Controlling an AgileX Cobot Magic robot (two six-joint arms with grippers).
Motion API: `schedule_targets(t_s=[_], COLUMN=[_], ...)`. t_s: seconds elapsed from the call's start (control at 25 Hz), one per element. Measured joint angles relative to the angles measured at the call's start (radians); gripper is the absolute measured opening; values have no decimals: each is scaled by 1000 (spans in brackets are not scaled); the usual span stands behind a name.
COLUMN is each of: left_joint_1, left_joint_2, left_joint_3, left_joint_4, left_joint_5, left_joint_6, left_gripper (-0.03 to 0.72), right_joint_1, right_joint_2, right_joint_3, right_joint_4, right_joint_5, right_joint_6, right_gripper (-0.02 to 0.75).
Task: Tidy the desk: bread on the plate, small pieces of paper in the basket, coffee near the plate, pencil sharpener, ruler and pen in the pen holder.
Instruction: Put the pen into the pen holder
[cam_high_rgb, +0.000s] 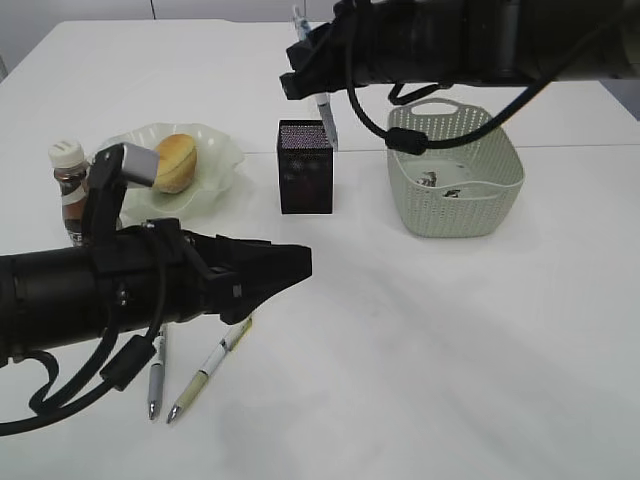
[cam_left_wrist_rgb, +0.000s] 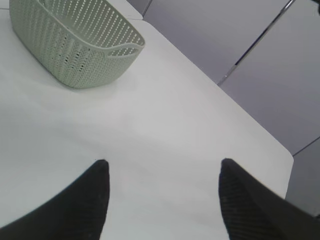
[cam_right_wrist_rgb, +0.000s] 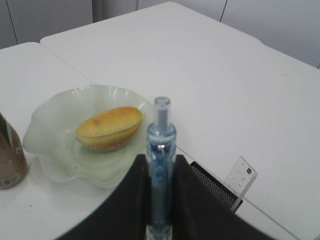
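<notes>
The right claw (cam_right_wrist_rgb: 159, 200) is clenched on a translucent blue pen (cam_right_wrist_rgb: 160, 150), which stands upright between its two dark fingers (cam_right_wrist_rgb: 187, 200). In the exterior view this claw hangs just above the small black metal-mesh pen holder (cam_high_rgb: 306, 166), and the pen points down toward the holder's front right corner. A short clear-whitish flat ruler (cam_right_wrist_rgb: 241, 176) sticks out of the pen holder.

The left claw (cam_left_wrist_rgb: 162, 200) is released, its two black fingers (cam_left_wrist_rgb: 95, 195) wide apart over the bare white bench (cam_high_rgb: 430, 340), in front and left of the pen holder.

Left of the pen holder stands the pale green glass plate with the wavy rim (cam_high_rgb: 215, 150), and the oval golden-brown bread (cam_high_rgb: 176, 162) lies on it. Beside the plate, farther left from the pen holder, is the brown coffee bottle with the white cap (cam_high_rgb: 68, 180).

Right of the pen holder stands the pale grey-green perforated plastic basket (cam_high_rgb: 455, 205); small pieces of printed paper (cam_high_rgb: 440, 185) lie inside it.

In front of the pen holder, near the bench edge, two more pens lie flat: a grey one (cam_high_rgb: 156, 380) and a white one with a yellowish tip (cam_high_rgb: 205, 375), partly under the left arm.
</notes>
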Motion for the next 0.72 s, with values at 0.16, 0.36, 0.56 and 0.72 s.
schedule_targets(t_s=[0.16, 0.36, 0.56, 0.72], left_joint_1=[0, 0, 0, 0], left_joint_2=[0, 0, 0, 0], left_joint_3=[0, 0, 0, 0], left_joint_4=[14, 46, 60, 66], left_joint_5=[5, 20, 59, 68], left_joint_6=[0, 0, 2, 4], left_gripper=[498, 498, 498, 498], right_joint_1=[0, 0, -13, -19], right_joint_2=[79, 165, 239, 285], right_joint_3=[-105, -220, -298, -352], right_joint_4=[1, 4, 4, 4], right_joint_5=[-21, -42, -62, -66], right_joint_6=[-2, -2, 13, 39], right_gripper=[106, 106, 106, 106])
